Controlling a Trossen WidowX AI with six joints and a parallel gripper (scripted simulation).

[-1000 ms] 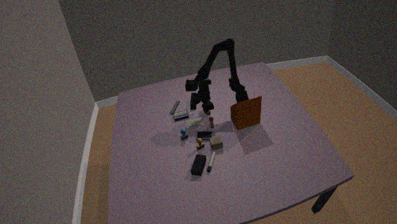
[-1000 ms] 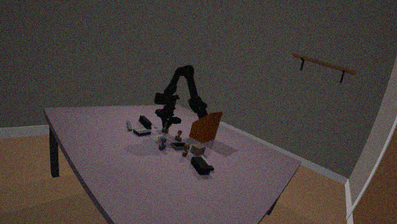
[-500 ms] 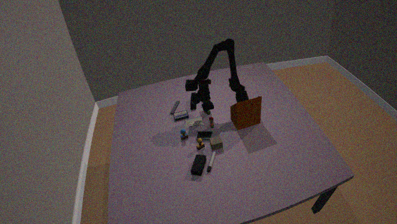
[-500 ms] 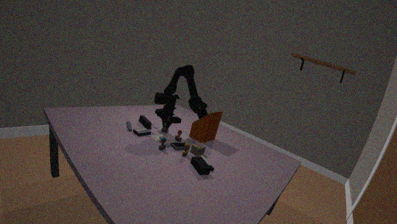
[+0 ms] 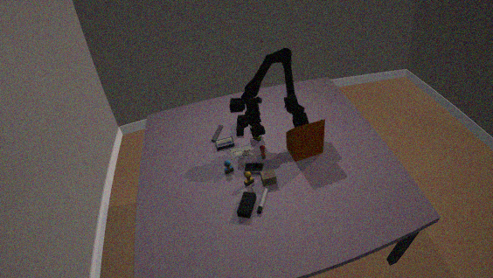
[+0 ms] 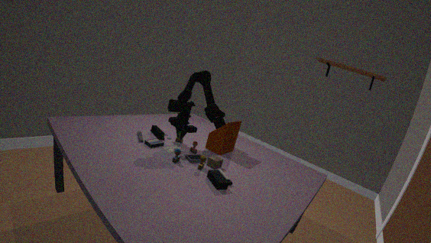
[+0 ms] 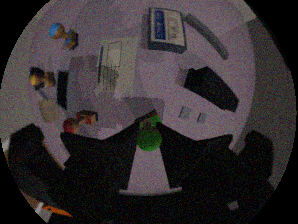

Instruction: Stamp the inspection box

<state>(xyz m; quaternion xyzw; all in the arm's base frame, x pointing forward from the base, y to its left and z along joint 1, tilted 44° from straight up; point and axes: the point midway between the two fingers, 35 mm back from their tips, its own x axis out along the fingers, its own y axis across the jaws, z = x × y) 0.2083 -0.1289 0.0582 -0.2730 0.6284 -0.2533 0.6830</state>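
My gripper (image 5: pixel 258 136) (image 6: pixel 179 136) (image 7: pixel 148 124) is shut on a stamp with a green knob (image 7: pixel 149 139), low over the purple table (image 5: pixel 350 184), at the far side of the cluster of objects. The white card (image 5: pixel 242 152) (image 7: pixel 109 63) lies just in front of the gripper. The dark ink pad (image 5: pixel 253 167) (image 6: pixel 192 157) lies beyond the card, towards the table's front. A red-knobbed stamp (image 5: pixel 262 150) (image 7: pixel 76 123), a blue-knobbed stamp (image 5: pixel 227 165) (image 7: pixel 59 31) and a yellow-knobbed stamp (image 5: pixel 248 176) (image 7: pixel 37 79) stand around the card and pad.
An upright orange box (image 5: pixel 306 139) (image 6: pixel 223 137) stands left of the gripper. A white-and-blue device (image 5: pixel 225 142) (image 7: pixel 165 30), a grey bar (image 5: pixel 217 133) and a black block (image 7: pixel 212 88) lie to the right. A tan box (image 5: pixel 268 177), a marker (image 5: pixel 262 200) and a black case (image 5: pixel 246 204) lie nearer the front.
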